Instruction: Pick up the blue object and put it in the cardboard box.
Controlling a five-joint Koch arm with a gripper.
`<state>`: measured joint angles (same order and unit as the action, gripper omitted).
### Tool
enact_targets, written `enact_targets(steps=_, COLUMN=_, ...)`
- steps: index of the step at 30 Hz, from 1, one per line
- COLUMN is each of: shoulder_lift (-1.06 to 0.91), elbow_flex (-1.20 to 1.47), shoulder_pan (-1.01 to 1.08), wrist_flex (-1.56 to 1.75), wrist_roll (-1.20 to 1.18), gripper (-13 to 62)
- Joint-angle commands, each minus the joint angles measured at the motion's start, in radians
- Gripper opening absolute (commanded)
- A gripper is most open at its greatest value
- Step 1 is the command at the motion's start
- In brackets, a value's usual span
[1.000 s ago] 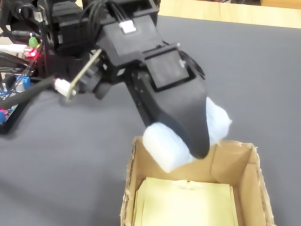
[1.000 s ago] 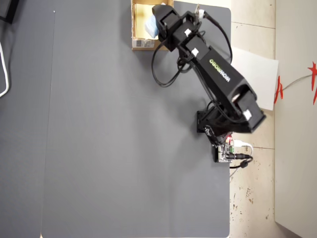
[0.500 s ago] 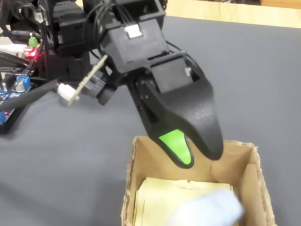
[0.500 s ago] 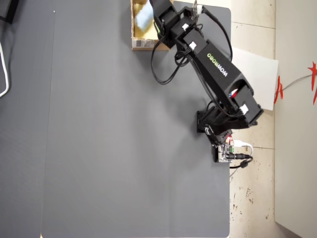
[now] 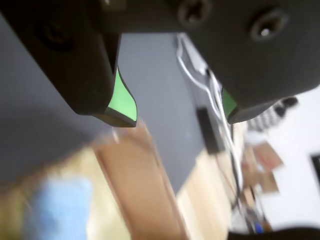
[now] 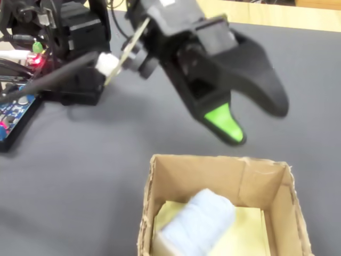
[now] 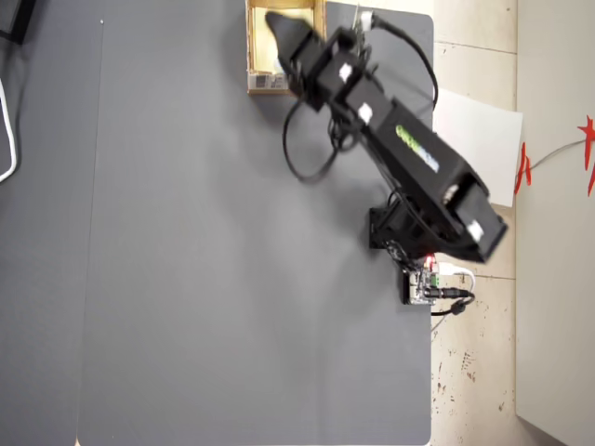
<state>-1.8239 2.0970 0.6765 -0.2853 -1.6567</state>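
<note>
The pale blue object [image 6: 197, 221] lies tilted on the yellowish floor of the cardboard box [image 6: 213, 160], free of the gripper. In the wrist view it is a blurred blue patch [image 5: 57, 205] at the lower left, beside a tan wall of the box [image 5: 135, 180]. My gripper [image 6: 257, 124] hangs just above the box's far rim. Its jaws stand wide apart with green pads [image 6: 226, 122] showing and nothing between them. The wrist view shows the gripper [image 5: 177, 119] open over the grey mat. From overhead, the gripper [image 7: 279, 23] covers part of the box [image 7: 256, 56] at the top edge.
The arm's base [image 6: 74, 48] stands at the back left of the fixed view, with a blue circuit board [image 6: 10, 114] and red lights beside it. Cables [image 5: 210, 90] run along the mat's edge. A white sheet [image 7: 479, 139] lies off the grey mat [image 7: 232, 279].
</note>
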Motion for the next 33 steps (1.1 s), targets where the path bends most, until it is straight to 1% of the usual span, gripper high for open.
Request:
enact_targets(steps=1, shoulder_lift=-0.095, elbow_flex=-0.008, shoulder_pan=-0.063, wrist_flex=0.032, wrist_roll=-0.057, gripper=33.7)
enact_targets(steps=10, shoulder_lift=-0.388, elbow_flex=0.278, shoulder_pan=-0.362, wrist_flex=0.040, wrist_roll=-0.057, gripper=33.7)
enact_targets(steps=16, shoulder_lift=-0.537, elbow_flex=0.453, shoulder_pan=-0.454, wrist_flex=0.109, wrist_roll=-0.063, gripper=34.0)
enact_targets(steps=25, shoulder_lift=-0.548, elbow_flex=0.649, shoulder_pan=-0.463, wrist_flex=0.147, wrist_roll=-0.140, gripper=34.0)
enact_targets(steps=33, shoulder_lift=-0.546, elbow_flex=0.917, shoulder_pan=-0.462, wrist_flex=0.328, wrist_roll=-0.138, gripper=34.0)
